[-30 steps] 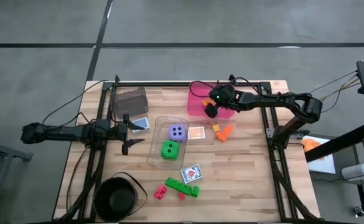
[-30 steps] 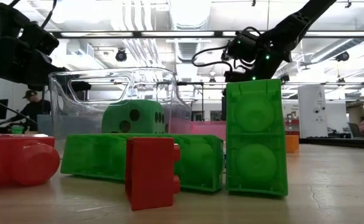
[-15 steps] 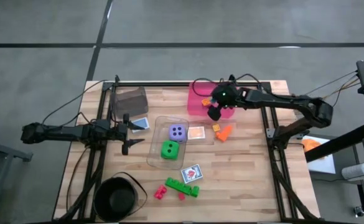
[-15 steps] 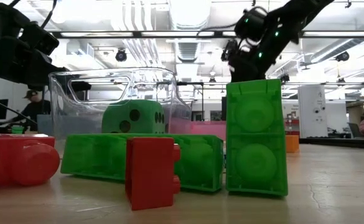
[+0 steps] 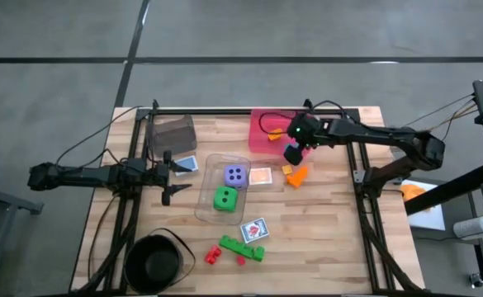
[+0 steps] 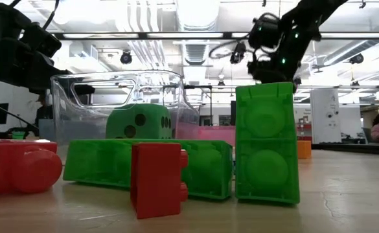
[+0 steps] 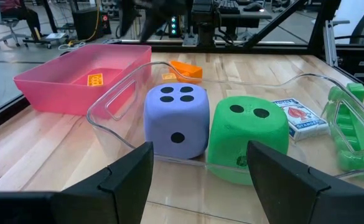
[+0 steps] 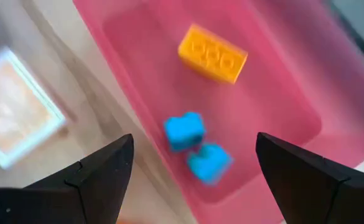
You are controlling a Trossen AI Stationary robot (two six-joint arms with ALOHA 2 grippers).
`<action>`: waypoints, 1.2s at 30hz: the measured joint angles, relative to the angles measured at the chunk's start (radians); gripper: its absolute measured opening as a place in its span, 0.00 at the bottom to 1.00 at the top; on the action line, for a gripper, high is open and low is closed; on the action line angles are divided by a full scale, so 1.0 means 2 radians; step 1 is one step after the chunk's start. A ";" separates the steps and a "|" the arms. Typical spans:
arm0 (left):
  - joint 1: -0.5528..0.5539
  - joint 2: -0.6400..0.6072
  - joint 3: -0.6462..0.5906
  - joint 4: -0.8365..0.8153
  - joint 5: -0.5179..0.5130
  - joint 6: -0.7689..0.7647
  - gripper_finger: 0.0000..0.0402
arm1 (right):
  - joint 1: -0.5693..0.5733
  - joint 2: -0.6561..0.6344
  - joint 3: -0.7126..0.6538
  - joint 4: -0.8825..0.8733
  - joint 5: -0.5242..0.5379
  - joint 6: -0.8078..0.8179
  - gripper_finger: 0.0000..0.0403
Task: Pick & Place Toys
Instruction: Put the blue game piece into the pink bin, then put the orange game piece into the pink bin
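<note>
Glossy plastic bricks [image 6: 265, 142] sit on a pale wood table [image 5: 324, 231] beside a clear plastic bin [image 7: 138, 81].

Clear bin [image 5: 222, 186] crowds table centre; bare wood [image 5: 324, 239] right.

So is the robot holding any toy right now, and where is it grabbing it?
No. The right end effector is open and empty above the pink bin. The left end effector is open and empty too.
</note>
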 joint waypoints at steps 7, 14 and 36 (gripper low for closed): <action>0.000 0.000 0.000 0.000 0.000 0.000 0.64 | 0.017 0.044 0.003 -0.002 0.000 0.001 0.83; 0.000 0.000 0.000 0.000 0.000 0.000 0.64 | 0.041 0.046 0.013 -0.005 -0.014 0.009 0.83; 0.000 0.000 0.000 0.000 0.000 0.000 0.64 | 0.234 0.030 0.016 -0.128 -0.023 -0.080 0.83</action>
